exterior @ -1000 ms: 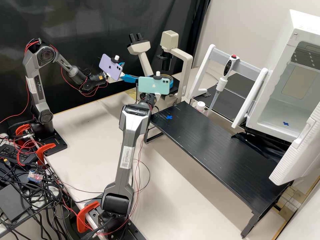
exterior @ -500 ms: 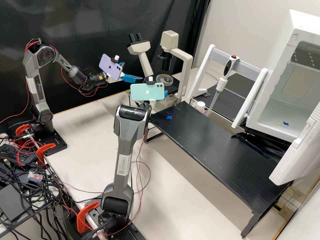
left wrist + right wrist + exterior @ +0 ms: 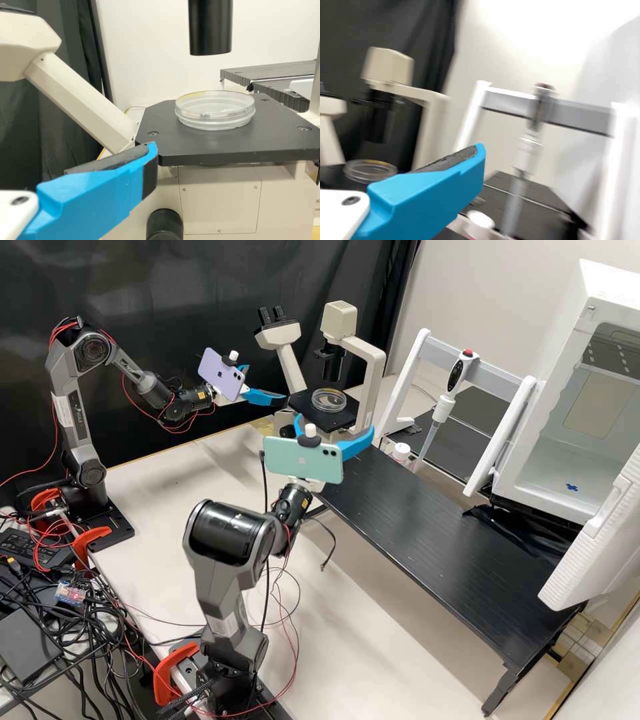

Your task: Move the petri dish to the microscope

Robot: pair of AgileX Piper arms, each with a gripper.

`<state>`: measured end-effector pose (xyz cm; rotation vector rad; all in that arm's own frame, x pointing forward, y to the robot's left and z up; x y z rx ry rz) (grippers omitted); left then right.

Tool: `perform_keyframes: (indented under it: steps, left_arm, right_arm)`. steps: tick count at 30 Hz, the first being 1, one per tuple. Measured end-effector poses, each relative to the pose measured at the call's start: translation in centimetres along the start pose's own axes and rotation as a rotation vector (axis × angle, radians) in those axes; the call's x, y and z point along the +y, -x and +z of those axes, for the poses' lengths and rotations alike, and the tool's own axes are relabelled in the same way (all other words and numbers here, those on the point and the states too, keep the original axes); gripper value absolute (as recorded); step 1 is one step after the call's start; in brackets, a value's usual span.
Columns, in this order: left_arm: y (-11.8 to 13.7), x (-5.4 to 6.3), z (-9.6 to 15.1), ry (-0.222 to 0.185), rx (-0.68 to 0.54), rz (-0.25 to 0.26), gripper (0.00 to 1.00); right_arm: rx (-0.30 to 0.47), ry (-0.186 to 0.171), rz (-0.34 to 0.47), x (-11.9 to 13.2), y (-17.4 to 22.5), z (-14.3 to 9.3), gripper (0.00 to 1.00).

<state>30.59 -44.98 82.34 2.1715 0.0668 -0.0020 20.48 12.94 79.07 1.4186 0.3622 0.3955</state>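
Black curtain (image 3: pixel 167 287), one, behind pale bench (image 3: pixel 173 513). Microscope (image 3: pixel 368 393), one: dark column (image 3: pixel 331 363) overhead, gap beneath. Petri dish (image 3: pixel 329 400), clear, on its stage (image 3: pixel 220 147), inside the edges. Raised black shelf (image 3: pixel 433 527), adjacent; pipette (image 3: pixel 441 410), upright. Left hand (image 3: pixel 267 383): fingers apart, unladen, beside stage. Right hand (image 3: pixel 335 423): spread wide, unladen, near stage's front; arm bent.

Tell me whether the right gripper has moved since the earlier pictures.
Yes. In the high view, the right gripper has drawn back from the microscope's stage, toward the camera.
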Motion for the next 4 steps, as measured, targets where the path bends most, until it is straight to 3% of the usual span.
perform_keyframes:
  steps: [2,4]
  left_arm:
    - [0.0,0.0,0.0,0.0,0.0,0.0,1.0]
    - [0.0,0.0,0.0,0.0,0.0,0.0,1.0]
  right_arm:
    - [-0.064,-0.003,0.021,0.5,1.2,1.3,1.0]
    - [-0.133,-0.027,0.046,1.0,2.1,2.6,1.0]
